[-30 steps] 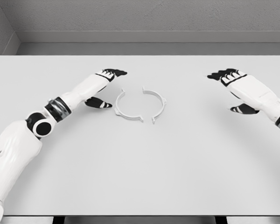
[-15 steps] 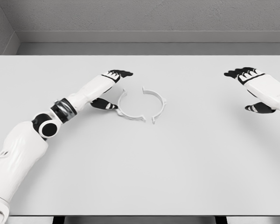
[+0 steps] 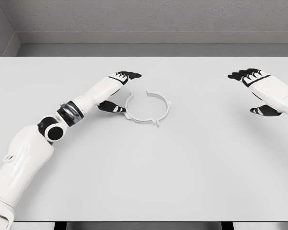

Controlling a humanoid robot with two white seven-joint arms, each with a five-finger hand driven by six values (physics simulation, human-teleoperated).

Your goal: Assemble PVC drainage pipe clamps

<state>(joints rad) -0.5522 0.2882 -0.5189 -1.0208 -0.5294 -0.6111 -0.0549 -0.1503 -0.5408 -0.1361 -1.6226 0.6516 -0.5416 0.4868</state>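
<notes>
**Clamp halves near table centre, left hand alongside**

Two white half-ring clamp pieces lie flat on the white table (image 3: 144, 182), slightly above centre. Left clamp half (image 3: 132, 111) and right clamp half (image 3: 162, 106) face each other and form a near-closed ring. They look to meet at the 6 o'clock joint, where small tabs stick out; at 12 o'clock a gap stays open between their ends. Thin-walled arcs, small ear on the right half at about 3 o'clock. Ring has no clear long axis; the split runs roughly 12 to 6.

Room: wide bare tabletop on all sides but the left, most at 6 o'clock toward the near edge. Far edge and grey wall (image 3: 144, 19) sit at 12.

Left hand (image 3: 119, 91) sits at the ring's 9 to 10 o'clock, fingers spread, thumb just beside the left half; cannot tell if touching. Holds nothing.

Right hand (image 3: 257, 91) is well apart at 3 o'clock near the table's right edge, fingers relaxed, holding nothing.
</notes>
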